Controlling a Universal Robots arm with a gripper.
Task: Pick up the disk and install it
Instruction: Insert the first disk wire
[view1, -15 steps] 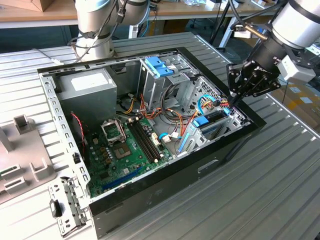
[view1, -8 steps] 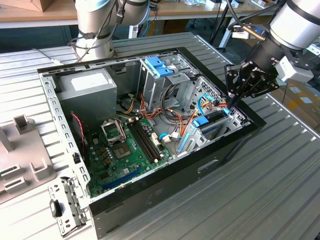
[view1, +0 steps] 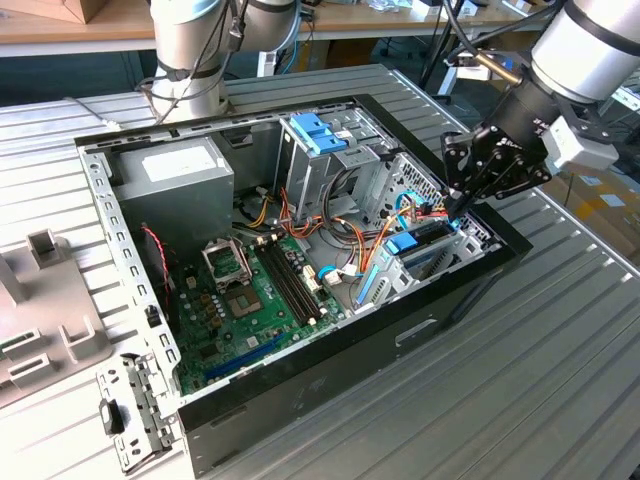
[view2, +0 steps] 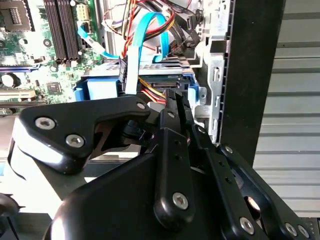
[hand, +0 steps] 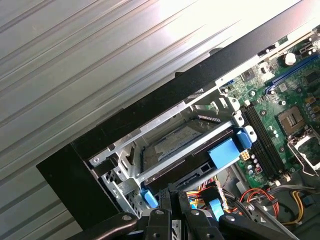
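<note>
The disk (hand: 172, 145) already stands on edge inside the metal drive cage (hand: 165, 137) at the front corner of the open computer case (view1: 330, 390), which sits on the ribbed counter (view1: 560, 380). The end effector (view1: 458, 208) looks clenched, with something thin in it, and its tip presses down by the cage. It should push softly and straight, and stay clear of the colored wires (view2: 150, 92) right beside it.

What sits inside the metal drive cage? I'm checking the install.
The disk stands inside the drive cage, only its narrow edge visible between the bars. Its far end and connectors are covered.
</note>
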